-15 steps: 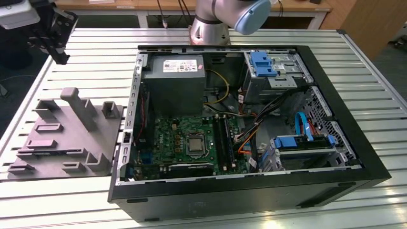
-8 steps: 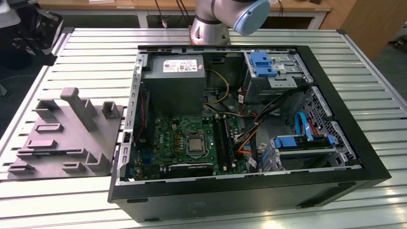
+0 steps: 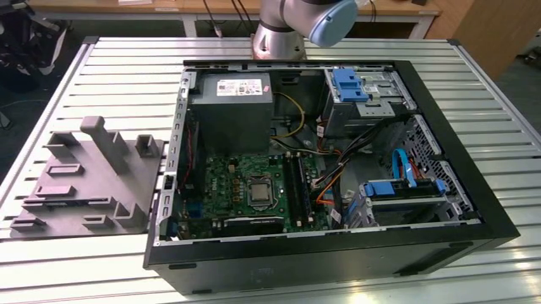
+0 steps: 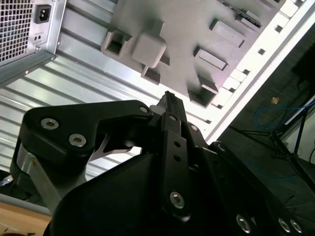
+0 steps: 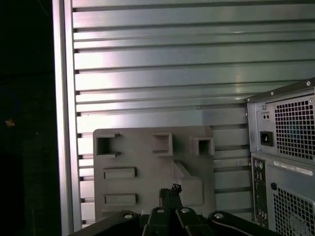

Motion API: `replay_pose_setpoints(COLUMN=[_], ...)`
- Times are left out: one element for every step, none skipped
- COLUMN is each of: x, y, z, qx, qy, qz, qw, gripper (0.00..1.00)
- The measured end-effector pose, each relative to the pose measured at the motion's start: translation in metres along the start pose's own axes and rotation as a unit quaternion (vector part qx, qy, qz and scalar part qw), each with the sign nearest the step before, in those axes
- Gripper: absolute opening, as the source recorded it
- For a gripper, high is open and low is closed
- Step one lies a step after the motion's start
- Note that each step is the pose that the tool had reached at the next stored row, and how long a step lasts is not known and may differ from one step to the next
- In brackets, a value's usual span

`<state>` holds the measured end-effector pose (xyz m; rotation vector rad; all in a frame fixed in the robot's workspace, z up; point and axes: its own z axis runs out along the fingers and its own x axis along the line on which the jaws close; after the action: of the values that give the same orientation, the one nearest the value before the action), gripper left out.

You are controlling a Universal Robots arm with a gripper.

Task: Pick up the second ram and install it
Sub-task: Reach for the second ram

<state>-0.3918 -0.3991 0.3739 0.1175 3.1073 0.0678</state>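
In both wrist views my black gripper [image 4: 167, 98] [image 5: 170, 189] hangs high above the grey fixture [image 4: 187, 29] [image 5: 147, 162], which lies on the slatted table beside the computer case. The fingertips are pressed together and nothing shows between them. A slim dark strip [image 4: 241, 14] lies at one edge of the fixture; I cannot tell whether it is the second ram. In the exterior view the open case [image 3: 422, 82] holds the green motherboard [image 3: 228, 183] with its long black sockets [image 3: 296, 183].
The grey fixture [image 3: 85, 183] sits at the exterior view's left, with tall posts at its far side. The arm's base [image 3: 279, 31] stands behind the case. Inside the case are a power supply [image 3: 232, 107], blue drive bays [image 3: 351, 85] and loose cables [image 3: 338, 164].
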Motion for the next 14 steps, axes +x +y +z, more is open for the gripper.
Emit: replay_pose_setpoints(x=[0.0012, 0.0019, 0.0026, 0.0032, 0.0038, 0.0043, 0.0048, 0.0053, 0.0057, 0.0061, 0.0065, 0.0068, 0.0069, 0.007], y=[-0.0004, -0.001, -0.0018, -0.0027, -0.0038, -0.0049, -0.0061, -0.0073, -0.0087, -0.0106, -0.0124, -0.0144, -0.0164, -0.0185], z=[0.0012, 0.0025, 0.0037, 0.0049, 0.0062, 0.0074, 0.0086, 0.0097, 0.0107, 0.0115, 0.0123, 0.0131, 0.0139, 0.0147], qx=[0.0, -0.0001, 0.0, 0.0, 0.0, 0.0, 0.0, 0.0, 0.0, 0.0, 0.0, 0.0, 0.0, 0.0], qy=[0.0, -0.0001, 0.0, 0.0, 0.0, 0.0, 0.0, 0.0, 0.0, 0.0, 0.0, 0.0, 0.0, 0.0], qz=[0.0, 0.0, 0.0, 0.0, 0.0, 0.0, 0.0, 0.0, 0.0, 0.0, 0.0, 0.0, 0.0, 0.0], qw=[1.0, 1.0, 1.0, 1.0, 1.0, 1.0, 1.0, 1.0, 1.0, 1.0, 1.0, 1.0, 1.0, 1.0], gripper=[0.1, 0.1, 0.1, 0.1, 0.1, 0.1, 0.1, 0.1, 0.1, 0.1, 0.1, 0.1, 0.1, 0.1])
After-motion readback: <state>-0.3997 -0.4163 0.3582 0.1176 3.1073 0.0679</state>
